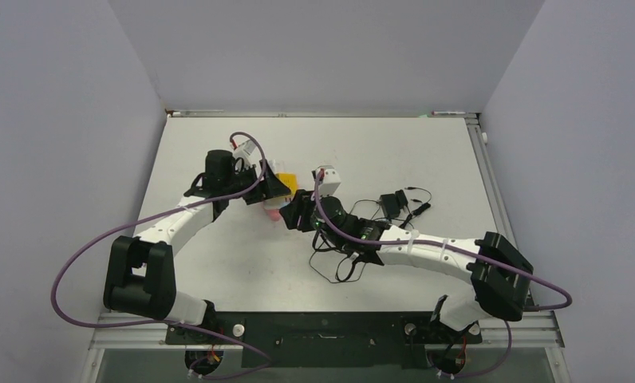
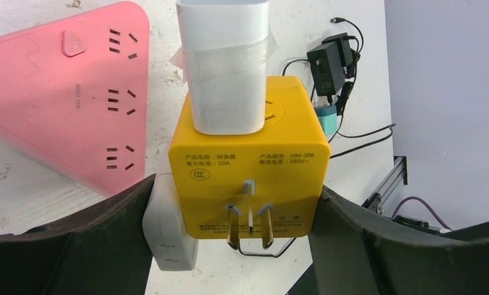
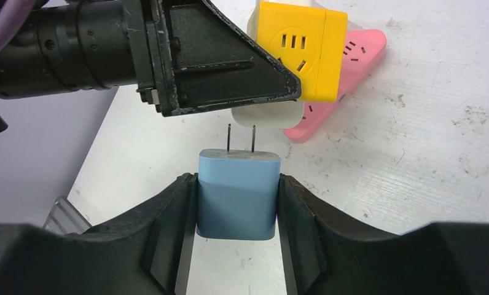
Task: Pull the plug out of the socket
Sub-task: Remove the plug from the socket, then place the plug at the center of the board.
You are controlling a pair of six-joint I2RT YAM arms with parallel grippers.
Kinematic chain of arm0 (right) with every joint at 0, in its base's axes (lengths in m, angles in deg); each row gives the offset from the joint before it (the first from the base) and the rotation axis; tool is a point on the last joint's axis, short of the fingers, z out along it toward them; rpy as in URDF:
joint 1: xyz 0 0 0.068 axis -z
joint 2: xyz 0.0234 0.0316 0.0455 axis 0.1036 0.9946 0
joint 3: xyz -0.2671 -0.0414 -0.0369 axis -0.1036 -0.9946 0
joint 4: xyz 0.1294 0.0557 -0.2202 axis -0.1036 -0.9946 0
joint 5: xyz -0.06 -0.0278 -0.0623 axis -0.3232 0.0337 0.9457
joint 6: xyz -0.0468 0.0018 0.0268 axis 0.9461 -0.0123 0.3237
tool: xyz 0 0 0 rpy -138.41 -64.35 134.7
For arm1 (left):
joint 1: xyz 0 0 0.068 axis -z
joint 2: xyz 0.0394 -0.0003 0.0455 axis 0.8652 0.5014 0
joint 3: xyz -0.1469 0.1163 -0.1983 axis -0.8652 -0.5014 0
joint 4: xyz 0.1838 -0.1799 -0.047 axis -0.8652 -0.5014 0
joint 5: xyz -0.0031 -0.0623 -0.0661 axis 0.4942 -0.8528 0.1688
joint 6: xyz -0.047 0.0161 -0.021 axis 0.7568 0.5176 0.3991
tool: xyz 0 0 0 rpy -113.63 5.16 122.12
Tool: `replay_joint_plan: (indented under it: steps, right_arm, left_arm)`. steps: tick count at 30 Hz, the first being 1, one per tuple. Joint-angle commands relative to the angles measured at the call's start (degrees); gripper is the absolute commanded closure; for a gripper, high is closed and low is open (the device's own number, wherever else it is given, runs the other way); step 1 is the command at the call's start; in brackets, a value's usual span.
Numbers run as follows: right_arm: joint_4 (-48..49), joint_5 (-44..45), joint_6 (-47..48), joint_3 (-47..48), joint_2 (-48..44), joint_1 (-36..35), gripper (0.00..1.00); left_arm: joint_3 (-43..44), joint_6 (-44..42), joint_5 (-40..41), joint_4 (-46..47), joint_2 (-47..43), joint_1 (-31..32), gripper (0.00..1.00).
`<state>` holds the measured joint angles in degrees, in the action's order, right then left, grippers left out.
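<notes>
Blue plug (image 3: pixel 237 196), a rounded block with two bare metal prongs, sits clamped in the right gripper (image 3: pixel 237 184), unplugged, just in front of the yellow socket cube (image 2: pixel 248 178) gripped by the left gripper (image 2: pixel 236 195) mid-table.

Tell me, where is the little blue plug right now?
In the right wrist view, the blue plug sits clamped in the right pincer, its prongs bare, close to the yellow socket cube.
</notes>
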<state>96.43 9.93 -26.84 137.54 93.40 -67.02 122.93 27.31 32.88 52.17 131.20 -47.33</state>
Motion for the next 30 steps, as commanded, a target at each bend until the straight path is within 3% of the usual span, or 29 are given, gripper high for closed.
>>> replay_joint_plan:
  steps: [1,7,14,20,30]
  right_arm:
    - [1.62,-1.31,3.38,-0.26,-5.17,-0.08,0.95]
    - [-12.87,3.69,7.28,1.61,-13.87,1.59,0.95]
    - [-27.51,1.06,11.17,2.25,-18.73,17.72,0.95]
    - [-24.74,-12.02,12.79,-2.13,-15.57,30.07,0.95]
    - [-19.99,-9.63,14.80,-5.16,-5.64,31.77,0.95]
  left_arm:
    - [1.02,-0.94,1.01,3.71,-1.98,-0.86,1.00]
    - [1.04,-2.54,3.76,0.98,-6.57,-3.73,1.00]
    - [1.23,-4.80,5.03,-1.67,-9.15,-3.77,1.00]
    - [1.39,-5.40,5.15,-2.31,-8.87,-3.55,1.00]
    - [2.09,-5.30,3.78,-2.62,-6.35,-2.85,1.00]
